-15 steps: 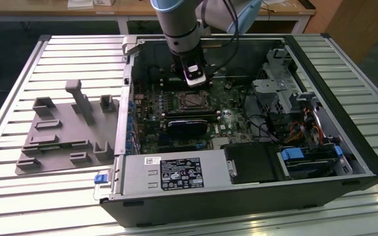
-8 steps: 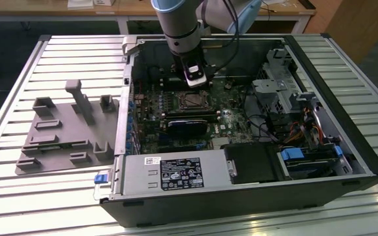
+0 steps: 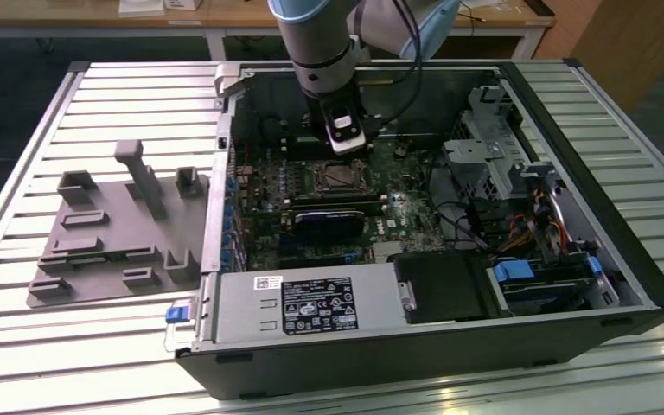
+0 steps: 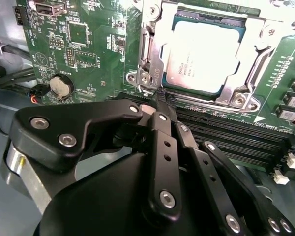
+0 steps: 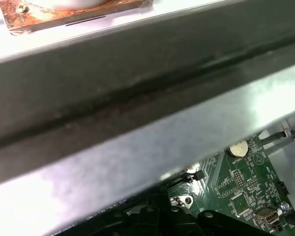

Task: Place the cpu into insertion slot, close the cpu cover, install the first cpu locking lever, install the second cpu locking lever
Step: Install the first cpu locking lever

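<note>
Silver-topped cpu (image 4: 199, 56) is seen seated in the slot (image 3: 318, 177), just ahead of the gripper (image 4: 155, 105) tips, and the cover (image 4: 253, 59) looks folded down over its edges. Fingers are pressed together right at the socket's nearest corner. Whether a lever wire is pinched between them can't be made out. So the first lever step is probably the one in hand. Best guess: a steady push down and sideways is needed to hook it, with the board (image 4: 88, 44) left unscraped.
</note>
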Controlling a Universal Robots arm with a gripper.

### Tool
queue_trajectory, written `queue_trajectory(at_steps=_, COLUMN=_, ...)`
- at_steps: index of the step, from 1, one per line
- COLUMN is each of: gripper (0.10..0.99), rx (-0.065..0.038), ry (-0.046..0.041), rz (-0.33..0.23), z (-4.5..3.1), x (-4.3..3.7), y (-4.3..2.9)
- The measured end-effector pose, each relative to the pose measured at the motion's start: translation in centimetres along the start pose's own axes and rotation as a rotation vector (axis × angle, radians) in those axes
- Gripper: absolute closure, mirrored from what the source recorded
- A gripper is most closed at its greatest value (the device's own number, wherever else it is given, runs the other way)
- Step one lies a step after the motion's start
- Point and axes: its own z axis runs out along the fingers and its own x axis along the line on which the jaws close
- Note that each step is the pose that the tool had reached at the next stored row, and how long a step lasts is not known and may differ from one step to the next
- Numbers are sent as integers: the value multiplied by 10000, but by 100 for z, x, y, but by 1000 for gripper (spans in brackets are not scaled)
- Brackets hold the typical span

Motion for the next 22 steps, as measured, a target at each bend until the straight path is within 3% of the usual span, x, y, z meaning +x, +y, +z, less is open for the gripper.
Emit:
queue_trajectory(at_steps=10, gripper=984, rx=-82, ry=33, rz=24, z=-23, x=-6, y=4)
queue_trajectory(at_steps=22, gripper=984, rx=-89, ry=36, rz=28, z=-24, x=-23, y=-35)
